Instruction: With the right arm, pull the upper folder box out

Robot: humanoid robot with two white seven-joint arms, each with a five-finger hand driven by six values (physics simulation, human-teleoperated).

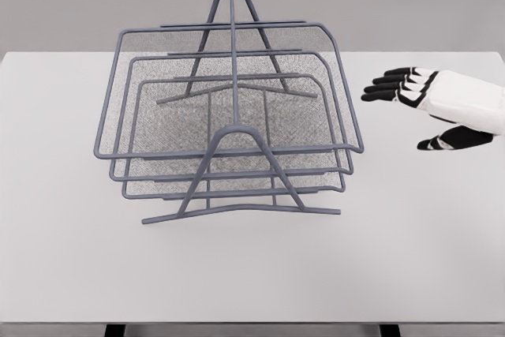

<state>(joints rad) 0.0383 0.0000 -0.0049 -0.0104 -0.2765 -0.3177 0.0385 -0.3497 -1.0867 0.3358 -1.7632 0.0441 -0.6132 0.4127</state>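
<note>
In the head view we see a grey wire rack (229,116) standing on the white worktop (252,266), with three mesh trays stacked in it. The top tray (229,88), the one we have to pull out, sits highest in the rack, its front rail toward us and its right corner closest to our right hand (430,104). That hand hangs over the worktop to the right of the rack, well apart from it, with the fingers (390,84) stretched flat toward the rack and the thumb held below them; it holds nothing. Our left hand is not in view.

From here we judge a few things could go wrong. The front rails of the three trays lie close together, so the fingers could hook the middle tray instead of the top one. The rack looks light, so a pull that is not straight could drag or tip the whole rack rather than slide the tray. The front leg frame stands in front of the trays' middle and could block a central grip.

We cannot tell how the trays ride on the frame, since the mesh layers overlap. The right forearm is cut off at the picture's edge.
</note>
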